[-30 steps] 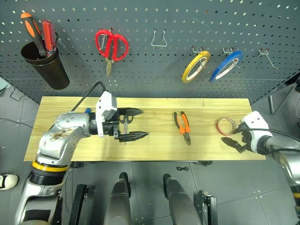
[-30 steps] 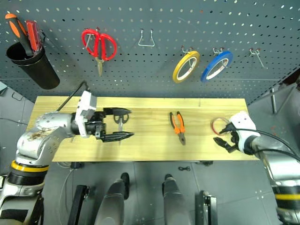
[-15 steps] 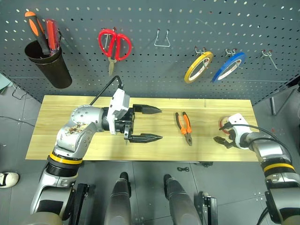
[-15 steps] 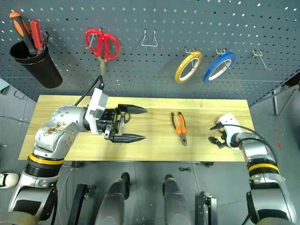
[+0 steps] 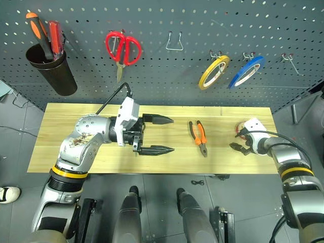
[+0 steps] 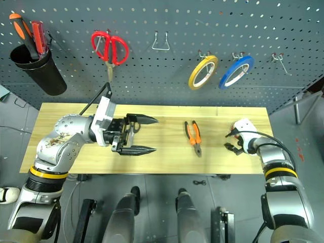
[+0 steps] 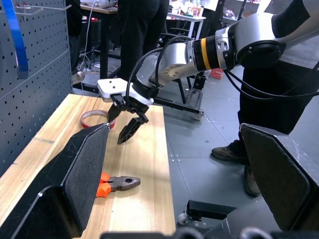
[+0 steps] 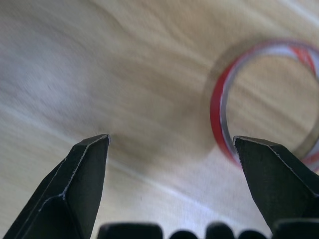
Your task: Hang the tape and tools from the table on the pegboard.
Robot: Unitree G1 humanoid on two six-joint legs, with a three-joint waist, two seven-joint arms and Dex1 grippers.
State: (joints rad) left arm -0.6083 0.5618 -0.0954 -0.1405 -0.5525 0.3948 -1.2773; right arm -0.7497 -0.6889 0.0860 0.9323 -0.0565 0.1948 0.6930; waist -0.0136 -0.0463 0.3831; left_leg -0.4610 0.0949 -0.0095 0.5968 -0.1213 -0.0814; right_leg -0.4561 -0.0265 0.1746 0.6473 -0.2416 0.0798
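Observation:
The red tape (image 8: 219, 109) lies flat near the right end of the wooden table (image 5: 66, 121). My right gripper (image 5: 238, 139) is open and tilted down right at it, with the ring's near rim between its fingertips. It is not closed on the tape. The orange-and-black pliers (image 5: 198, 137) lie mid-table. My left gripper (image 5: 172, 134) hangs open and level over the table's left half, pointing toward the pliers. Black scissors (image 6: 132, 123) lie partly hidden under it. A screwdriver is in the black cup. The pegboard (image 5: 162, 76) rises behind the table.
On the pegboard hang red scissors (image 5: 121, 46), a yellow roll (image 5: 212, 72), a blue roll (image 5: 245, 71) and a black cup (image 5: 50, 71) holding screwdrivers. Bare hooks (image 5: 173, 41) sit between them. A person (image 7: 279, 74) stands past the table's right end.
My right gripper has moved forward and down onto the red tape. The whole picture has barely shifted. The left gripper has moved a little, and both grippers stay open.

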